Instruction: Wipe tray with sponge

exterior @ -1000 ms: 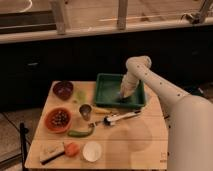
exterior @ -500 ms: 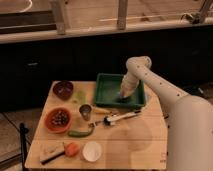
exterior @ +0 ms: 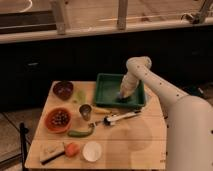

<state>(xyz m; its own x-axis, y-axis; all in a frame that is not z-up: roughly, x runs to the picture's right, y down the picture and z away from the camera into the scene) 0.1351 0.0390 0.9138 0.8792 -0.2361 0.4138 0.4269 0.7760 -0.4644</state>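
- Nothing has visibly moved since the earlier frames: the white arm stays bent down into the tray, and every item keeps its place.
- Nearest, along the front edge of the pale wooden worktop (exterior: 130,145), lie a pale block with a dark edge (exterior: 51,151), a small orange round fruit (exterior: 72,149) just beside it, and a small round white bowl (exterior: 92,150).
- Farther in, a long green vegetable (exterior: 81,132) lies beside a round orange bowl with dark contents (exterior: 59,120).
- At mid-worktop stands a small metal cup (exterior: 85,111), with a thin yellow item (exterior: 102,110) next to it and a white-handled utensil (exterior: 121,118) lying to its right.
- Behind those, a dark purple round bowl (exterior: 63,89) sits at the left rear, a pale green object (exterior: 80,95) just beside it.
- At the right rear rests the large rectangular green plastic tray with raised sides (exterior: 107,90).
- The end effector (exterior: 123,95) is down inside the tray at its right half.
- Whether it grips the sponge cannot be told; the sponge itself is not discernible under the arm.
- Beyond the worktop rises a dark wall topped by a railing (exterior: 100,30).
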